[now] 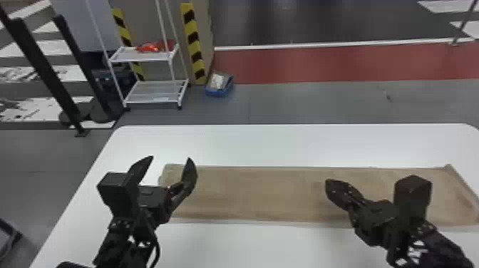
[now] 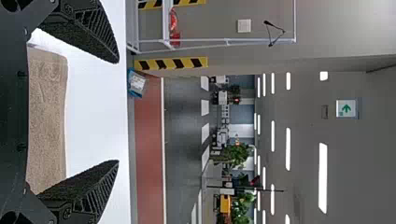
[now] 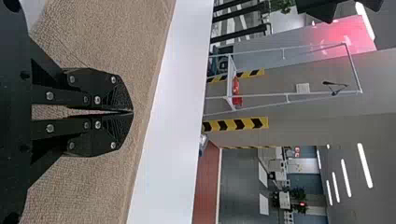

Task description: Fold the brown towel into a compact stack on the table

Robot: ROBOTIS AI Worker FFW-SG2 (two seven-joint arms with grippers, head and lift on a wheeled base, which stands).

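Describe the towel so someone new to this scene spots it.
Start at the white table. Lying across it, left to right in the head view, is a long, flat strip: the towel. It's brown cloth, unlike the hard black left hand and right hand near it.

The brown towel (image 1: 256,192) is a light, sandy brown with a finely textured weave. It lies flat as a long, narrow band running left to right across the white tabletop (image 1: 285,142), its long edges nearly parallel. A paler strip lines the near edge. The left end has a slightly uneven edge; the right end slants, with a small peak at its far corner.
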